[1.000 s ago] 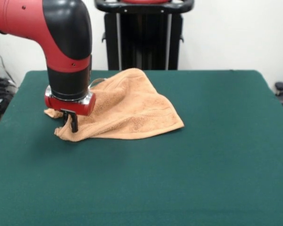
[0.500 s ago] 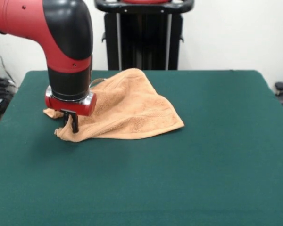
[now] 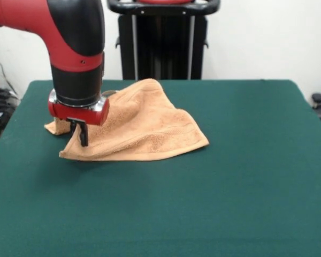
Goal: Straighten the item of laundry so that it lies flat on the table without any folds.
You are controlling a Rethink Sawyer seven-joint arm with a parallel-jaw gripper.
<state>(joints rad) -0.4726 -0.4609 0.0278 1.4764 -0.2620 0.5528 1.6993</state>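
Observation:
The orange-tan towel (image 3: 150, 126) lies crumpled on the far left part of the green table (image 3: 230, 187), with a raised fold running from its far peak to its right corner. My gripper (image 3: 83, 141) hangs from the red and black arm over the towel's left side. Its dark fingers are together and pinch the cloth near the left edge, holding that part slightly off the table. The towel's left corner juts out behind the arm. The white loop is visible just right of the arm.
The robot's black pedestal (image 3: 163, 40) stands behind the table's far edge. The table's left edge is close to the towel. Open green surface stretches to the right and to the front of the towel.
My gripper has risen a little, shut on the towel's left side. The cloth below it has been drawn up and stretched, and the front left corner now reaches further left.

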